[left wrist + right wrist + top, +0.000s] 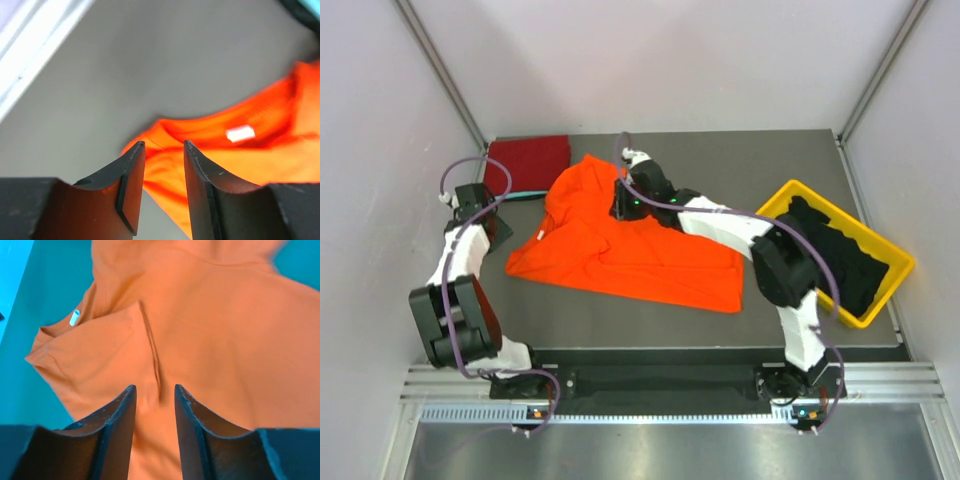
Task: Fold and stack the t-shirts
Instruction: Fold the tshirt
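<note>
Left wrist: left gripper (164, 146) spread, empty, beside orange t-shirt (235, 150) collar; right gripper (155, 388) spread, empty, above same shirt

The bright orange soft cloth t-shirt (630, 250) lay spread but rumpled across the middle, collar toward my left, a ridge creased into it. The dark red shirt (528, 158) sat folded in the far left corner, a teal shirt's edge (525, 195) showing at its near side. The black shirts (840, 255) were heaped at my right.
</note>
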`<state>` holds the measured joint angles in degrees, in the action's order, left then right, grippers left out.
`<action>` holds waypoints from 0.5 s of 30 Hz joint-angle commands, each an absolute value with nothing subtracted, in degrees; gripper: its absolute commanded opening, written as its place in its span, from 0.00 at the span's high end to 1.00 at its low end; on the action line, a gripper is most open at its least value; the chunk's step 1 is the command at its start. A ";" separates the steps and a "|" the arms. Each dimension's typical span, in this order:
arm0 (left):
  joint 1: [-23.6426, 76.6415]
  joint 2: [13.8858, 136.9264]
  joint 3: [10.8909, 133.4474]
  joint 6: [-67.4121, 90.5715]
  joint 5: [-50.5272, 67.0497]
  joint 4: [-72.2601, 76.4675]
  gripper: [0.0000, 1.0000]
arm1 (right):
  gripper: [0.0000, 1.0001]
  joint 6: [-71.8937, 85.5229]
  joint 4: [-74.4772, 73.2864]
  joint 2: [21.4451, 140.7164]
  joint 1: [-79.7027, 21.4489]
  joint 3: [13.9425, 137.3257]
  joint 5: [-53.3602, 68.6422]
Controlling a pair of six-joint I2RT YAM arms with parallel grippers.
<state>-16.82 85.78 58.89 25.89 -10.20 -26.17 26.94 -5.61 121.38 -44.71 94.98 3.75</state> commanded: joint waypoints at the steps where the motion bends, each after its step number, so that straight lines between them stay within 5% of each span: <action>1: -16.79 78.78 53.81 27.60 -0.28 -20.25 0.58 | 0.65 33.04 -19.11 107.97 -44.03 89.40 -5.86; 7: -10.12 82.25 56.07 27.25 9.39 -21.88 0.59 | 0.80 37.70 -28.55 89.52 -44.03 69.90 -14.74; 15: -7.73 85.07 53.79 26.63 6.16 -21.44 0.59 | 0.80 42.53 -34.80 74.72 -41.75 50.29 -19.25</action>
<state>-7.16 84.07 54.06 27.11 7.14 -23.24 38.92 -30.63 78.87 -42.57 53.58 -15.53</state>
